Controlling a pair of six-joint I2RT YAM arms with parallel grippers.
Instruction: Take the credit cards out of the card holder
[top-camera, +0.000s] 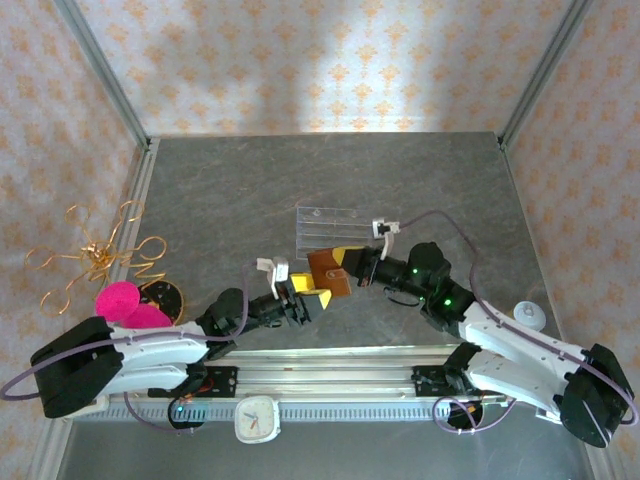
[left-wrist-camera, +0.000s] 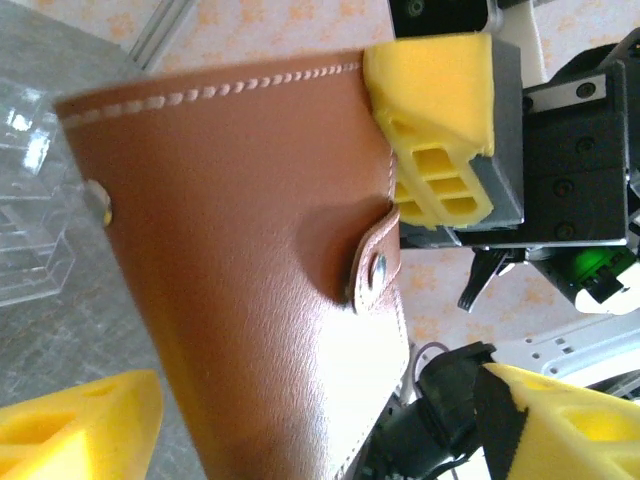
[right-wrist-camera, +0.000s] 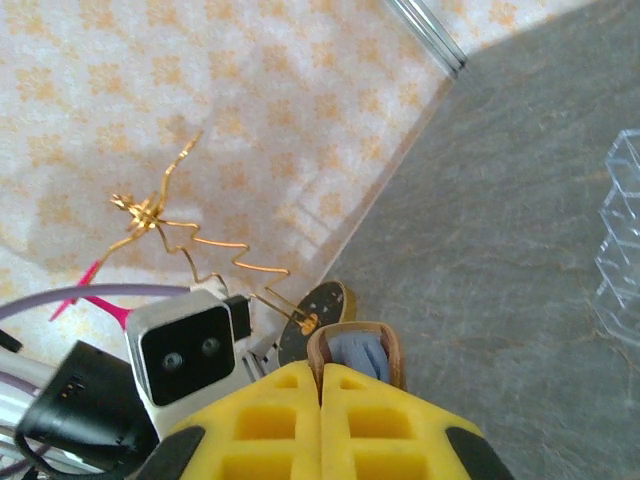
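Note:
The card holder, a brown leather wallet, hangs above the table's middle. My right gripper holds it from the right. In the right wrist view its yellow fingers are pressed shut on one leather edge of the card holder, whose pale blue inside shows. My left gripper is open just left of and below it. In the left wrist view the card holder with its snap tab stands between the spread yellow fingertips of the left gripper. The credit cards are hidden.
A clear acrylic tiered rack lies just behind the wallet. At the left stand a gold wire ornament on a dark round base and pink pieces. A white clock sits by the front rail, a white round object at the right.

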